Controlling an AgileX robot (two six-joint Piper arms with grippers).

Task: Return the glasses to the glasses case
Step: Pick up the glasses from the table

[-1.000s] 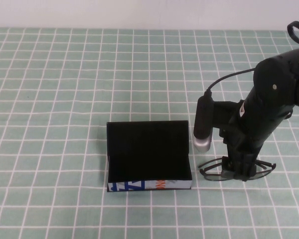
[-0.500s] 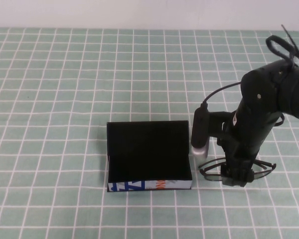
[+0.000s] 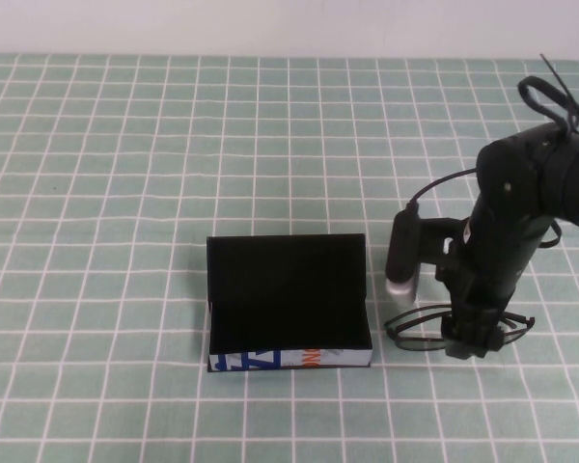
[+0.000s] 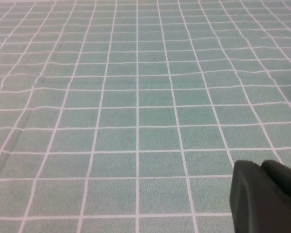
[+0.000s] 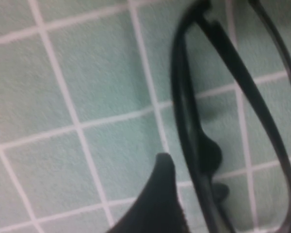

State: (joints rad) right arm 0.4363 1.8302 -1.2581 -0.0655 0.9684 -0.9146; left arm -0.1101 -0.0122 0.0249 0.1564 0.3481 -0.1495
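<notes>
Only print in view: white front side of the glasses case [image 3: 289,359]. Blue marks on its left part, orange ones toward the right; the orange looks like letters, maybe "ON", but too small to read for sure. Nothing else carries text, numbers or labels.

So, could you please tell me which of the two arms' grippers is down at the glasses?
The right gripper, fingers open, is lowered over the glasses beside the open glasses case. The left gripper sits over bare checked cloth.
</notes>
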